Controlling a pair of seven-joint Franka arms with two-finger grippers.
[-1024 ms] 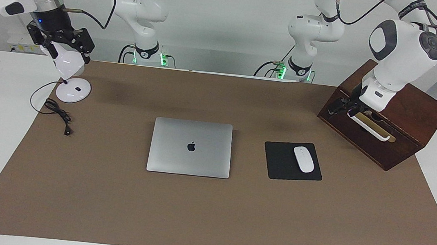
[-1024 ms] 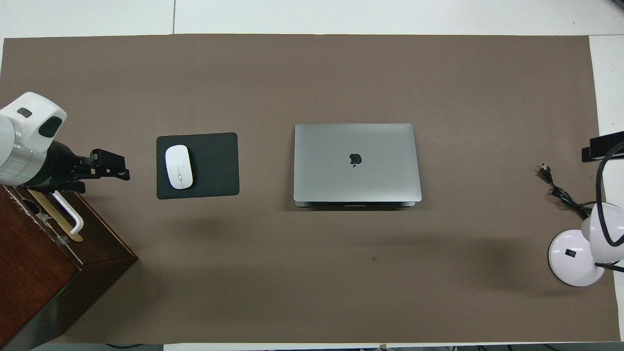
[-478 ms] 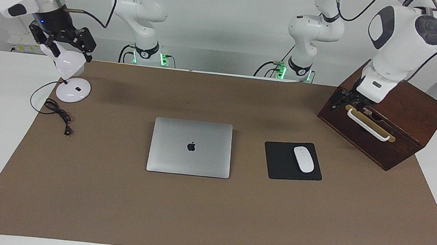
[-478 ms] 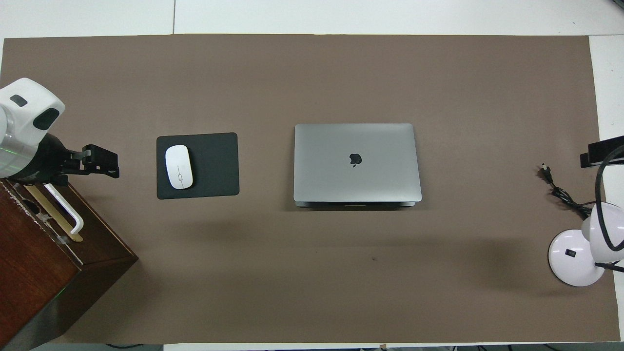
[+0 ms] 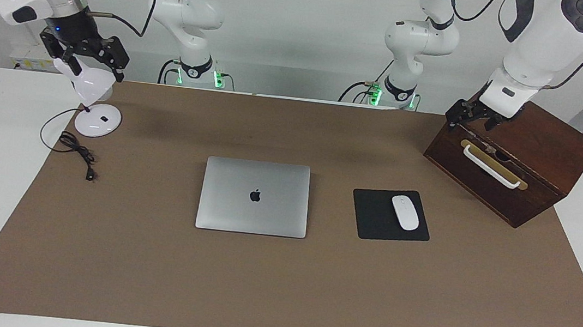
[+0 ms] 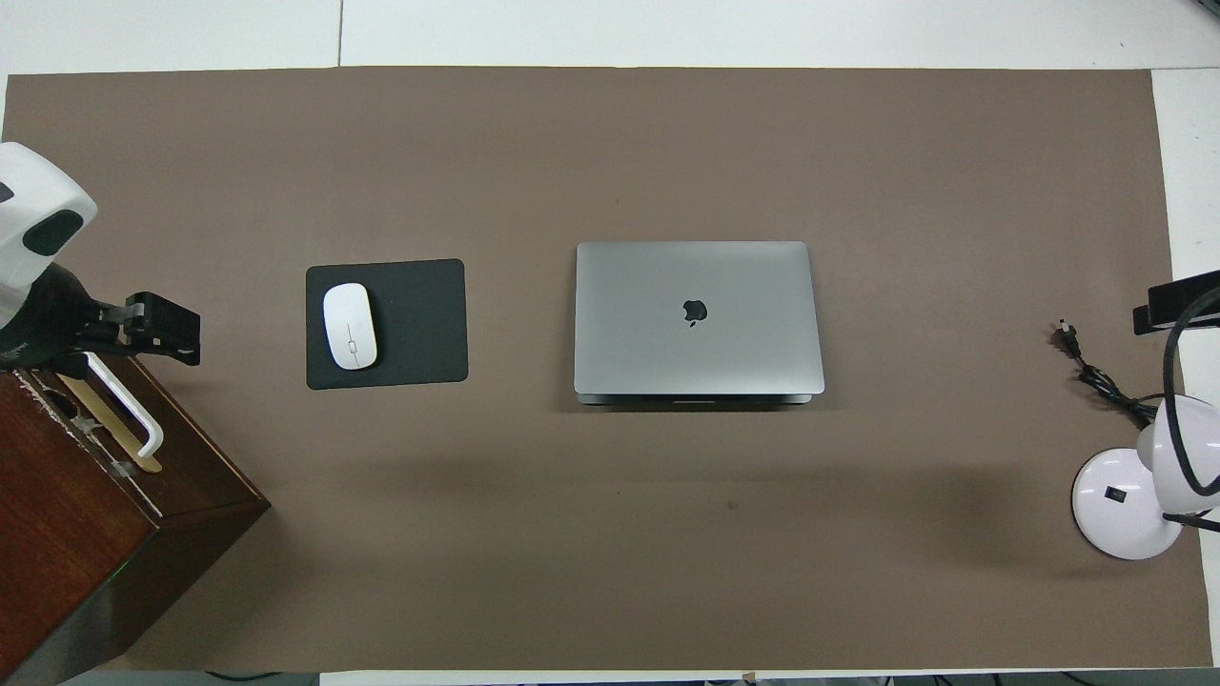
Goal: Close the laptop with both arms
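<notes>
The silver-grey laptop point(image 5: 254, 196) point(image 6: 696, 317) lies flat in the middle of the brown mat with its lid down and the apple logo facing up. My left gripper point(image 5: 473, 116) point(image 6: 164, 329) hangs open in the air over the top front edge of the wooden box, holding nothing. My right gripper point(image 5: 84, 55) point(image 6: 1177, 305) hangs open just above the head of the white desk lamp at the right arm's end of the table, also holding nothing. Neither gripper touches the laptop.
A black mouse pad point(image 5: 373, 216) with a white mouse point(image 5: 405, 212) lies beside the laptop toward the left arm's end. A dark wooden box point(image 5: 539, 159) with a white handle point(image 5: 490, 167) stands there too. The white lamp point(image 5: 97, 120) and its black cable point(image 5: 77, 153) sit at the right arm's end.
My left gripper has risen higher above the box's top edge. The right gripper has stayed in place over the lamp. The laptop has not moved.
</notes>
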